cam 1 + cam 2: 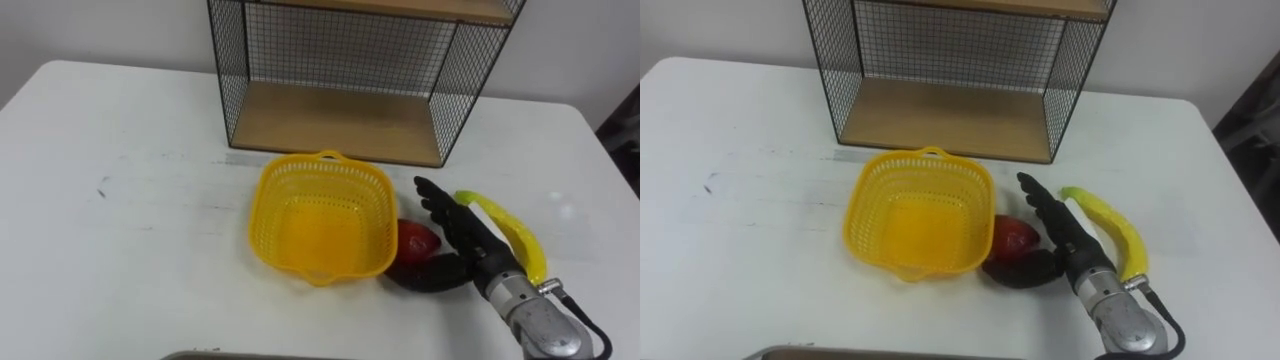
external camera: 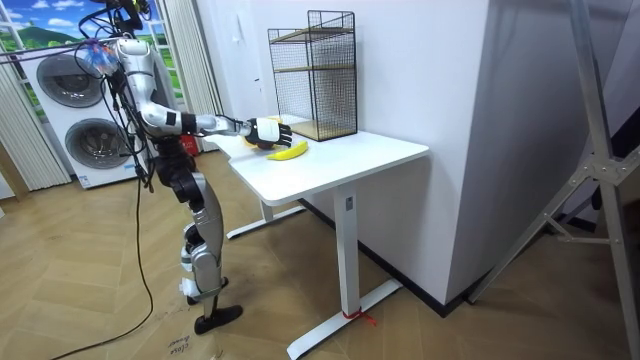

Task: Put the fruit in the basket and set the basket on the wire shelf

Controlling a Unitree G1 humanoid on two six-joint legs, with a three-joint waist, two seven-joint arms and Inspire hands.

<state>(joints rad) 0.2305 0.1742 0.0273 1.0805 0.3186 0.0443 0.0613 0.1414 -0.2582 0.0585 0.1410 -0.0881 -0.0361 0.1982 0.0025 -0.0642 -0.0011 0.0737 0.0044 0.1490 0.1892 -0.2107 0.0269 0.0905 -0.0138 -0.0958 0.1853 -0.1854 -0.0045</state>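
A yellow plastic basket (image 1: pixel 325 158) stands empty on the white table (image 1: pixel 120 220), just in front of the wire shelf (image 1: pixel 340 120). A red round fruit (image 1: pixel 420 240) lies against the basket's right side. My right hand (image 1: pixel 465 240) reaches in from the lower right and is open: its straight fingers spread along the fruit's right side and its thumb lies on the table in front of the fruit. A yellow banana (image 1: pixel 510 225) lies on the table just right of that hand.
The black wire shelf has a wooden bottom board and a second board higher up; its open front faces me. In the room view I stand at the table's end by its left, with washing machines (image 2: pixel 70 110) behind me.
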